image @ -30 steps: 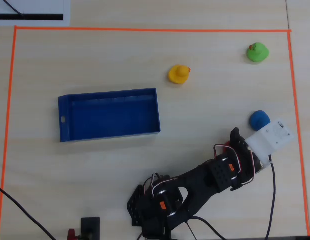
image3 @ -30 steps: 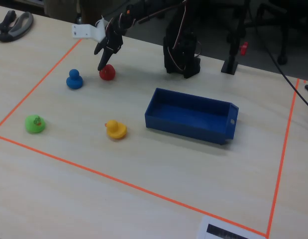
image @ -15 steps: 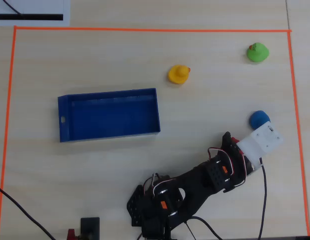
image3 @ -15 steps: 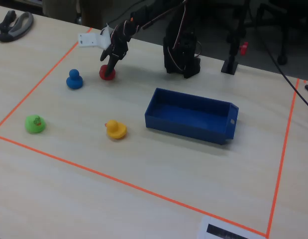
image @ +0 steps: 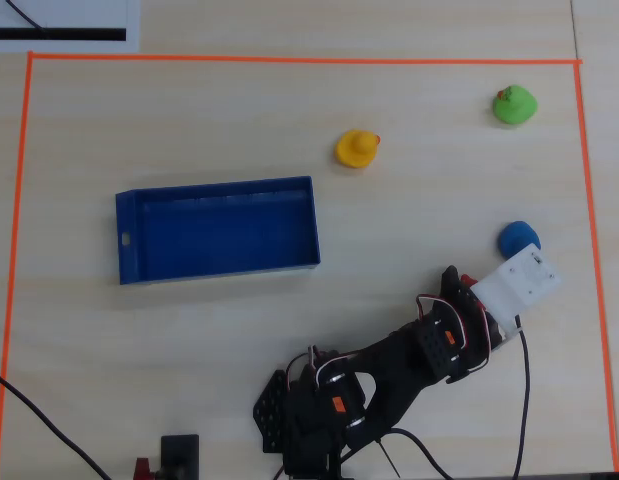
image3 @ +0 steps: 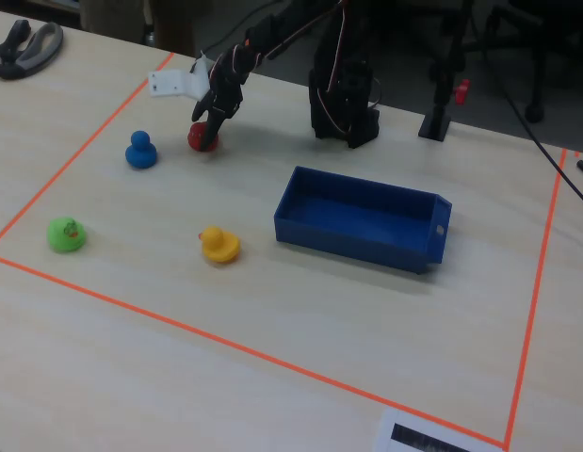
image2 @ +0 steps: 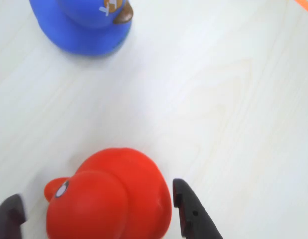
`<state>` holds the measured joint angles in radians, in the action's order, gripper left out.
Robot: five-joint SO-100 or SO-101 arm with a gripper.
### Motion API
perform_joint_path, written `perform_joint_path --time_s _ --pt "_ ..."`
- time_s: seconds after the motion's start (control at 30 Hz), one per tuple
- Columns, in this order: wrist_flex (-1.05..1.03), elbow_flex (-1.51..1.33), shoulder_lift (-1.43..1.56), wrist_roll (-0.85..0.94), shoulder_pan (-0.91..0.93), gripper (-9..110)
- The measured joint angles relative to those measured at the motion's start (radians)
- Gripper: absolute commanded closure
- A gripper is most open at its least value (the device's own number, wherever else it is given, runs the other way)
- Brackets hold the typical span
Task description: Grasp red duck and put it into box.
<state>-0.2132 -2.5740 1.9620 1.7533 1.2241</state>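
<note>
Red duck [image2: 111,199] on desk [image2: 228,99], near blue duck [image2: 84,22], well apart from box [image3: 362,221]. Jaws spread, flanking duck, not yet clamped. We judge it light, smooth, squashy, rounded; we'd pinch across broad lower body, below head.

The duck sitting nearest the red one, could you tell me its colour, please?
Blue; the blue duck shows best in the fixed view, left of the red duck.

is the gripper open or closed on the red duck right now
Open. In the wrist view the gripper has a finger on each side of the red duck, with a gap showing on the left; it hasn't clamped.
</note>
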Motion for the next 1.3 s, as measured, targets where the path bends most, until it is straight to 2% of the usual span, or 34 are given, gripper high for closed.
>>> perform_joint_path --time_s 0.07,0.47,0.57,0.67,0.8,0.9,1.0,1.17,1.3 --pt "0.014 -0.023 0.0 0.011 0.0 101" --pt "0.071 -0.087 0.017 0.046 -0.014 101" --pt "-0.011 -0.052 0.052 -0.028 -0.046 101" --pt "-0.236 0.081 0.132 -0.164 -0.115 101" --pt "-0.638 0.367 0.285 -0.411 -0.322 101" --pt "-0.911 0.586 0.374 -0.623 -0.554 101" --pt "-1.095 0.746 0.4 -0.844 -0.831 101" --pt "-1.155 0.769 0.339 -1.123 -1.215 101" --pt "-1.1 0.617 0.285 -1.259 -1.437 101"
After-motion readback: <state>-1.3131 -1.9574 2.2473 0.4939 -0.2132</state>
